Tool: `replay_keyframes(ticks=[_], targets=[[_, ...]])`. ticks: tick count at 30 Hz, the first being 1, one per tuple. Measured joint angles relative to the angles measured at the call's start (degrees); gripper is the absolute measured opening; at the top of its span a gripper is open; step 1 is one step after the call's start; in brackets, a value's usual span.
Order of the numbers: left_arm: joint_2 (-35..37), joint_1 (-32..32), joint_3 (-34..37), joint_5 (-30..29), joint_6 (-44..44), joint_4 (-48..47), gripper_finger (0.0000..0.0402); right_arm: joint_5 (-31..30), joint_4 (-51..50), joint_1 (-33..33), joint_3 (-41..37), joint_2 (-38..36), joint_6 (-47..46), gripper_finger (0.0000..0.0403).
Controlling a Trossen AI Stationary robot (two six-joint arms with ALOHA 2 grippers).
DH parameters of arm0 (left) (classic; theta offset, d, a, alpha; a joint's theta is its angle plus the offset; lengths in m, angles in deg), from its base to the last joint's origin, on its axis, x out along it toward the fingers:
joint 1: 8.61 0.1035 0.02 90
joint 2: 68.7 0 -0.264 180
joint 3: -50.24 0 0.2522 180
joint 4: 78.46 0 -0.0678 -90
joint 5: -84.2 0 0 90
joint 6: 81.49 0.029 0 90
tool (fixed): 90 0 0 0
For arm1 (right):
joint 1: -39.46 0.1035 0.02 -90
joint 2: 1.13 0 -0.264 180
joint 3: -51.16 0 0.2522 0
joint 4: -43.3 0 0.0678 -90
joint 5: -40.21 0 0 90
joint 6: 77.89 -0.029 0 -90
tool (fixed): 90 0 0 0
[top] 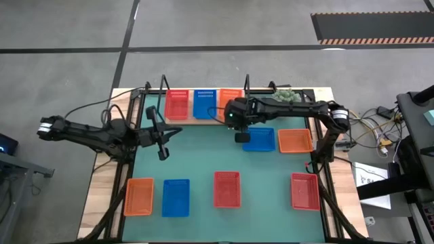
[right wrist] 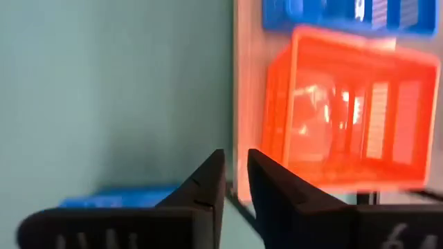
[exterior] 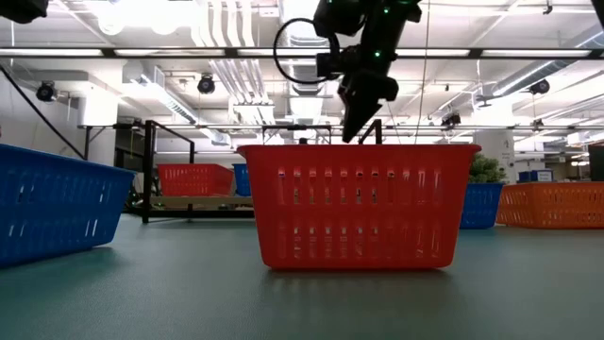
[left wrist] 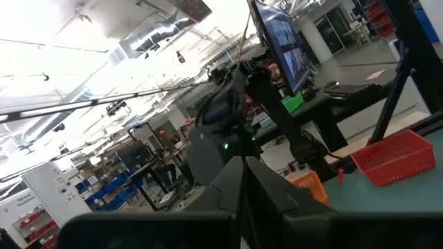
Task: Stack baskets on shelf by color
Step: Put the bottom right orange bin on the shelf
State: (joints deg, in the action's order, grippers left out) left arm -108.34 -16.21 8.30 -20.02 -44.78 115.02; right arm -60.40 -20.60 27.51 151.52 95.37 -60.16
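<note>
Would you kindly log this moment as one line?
right claw: empty, near shelf | left claw: shut, idle | shelf: red, blue, orange baskets

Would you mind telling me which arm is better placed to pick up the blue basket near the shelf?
Right, probably: its end effector hangs empty beside that blue basket, while the left end effector sits shut across the table.

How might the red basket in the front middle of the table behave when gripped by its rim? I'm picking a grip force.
The red basket has thin slotted walls, so it is probably light and its rim may flex under a pinch. Its flat, wide base suggests it slides on the green table rather than tipping.
</note>
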Motion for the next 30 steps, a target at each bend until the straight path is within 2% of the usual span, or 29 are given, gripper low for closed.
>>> replay_keyframes(ticks=[4,8,15,28,30], targets=[[-2.2,0.0,-0.1,0.0,0.0,3.9,0.0,-0.8,8.5,0.1,-2.7,-0.2,3.4,0.0018],[-3.8,0.0,-0.1,0.0,-0.1,5.2,0.0,-1.5,15.4,-1.4,-4.2,1.7,7.4,0.0009],[-4.4,0.0,-0.2,0.0,0.0,5.2,0.0,-1.6,14.8,-3.7,-4.4,3.4,8.4,0.0009],[-3.5,0.0,0.1,0.0,0.0,5.2,0.0,-1.6,10.8,-4.1,-4.4,3.4,6.5,0.0009],[-3.5,0.0,0.1,0.0,0.0,5.2,0.0,-3.3,10.2,-4.1,-4.4,3.4,6.3,0.0009]])
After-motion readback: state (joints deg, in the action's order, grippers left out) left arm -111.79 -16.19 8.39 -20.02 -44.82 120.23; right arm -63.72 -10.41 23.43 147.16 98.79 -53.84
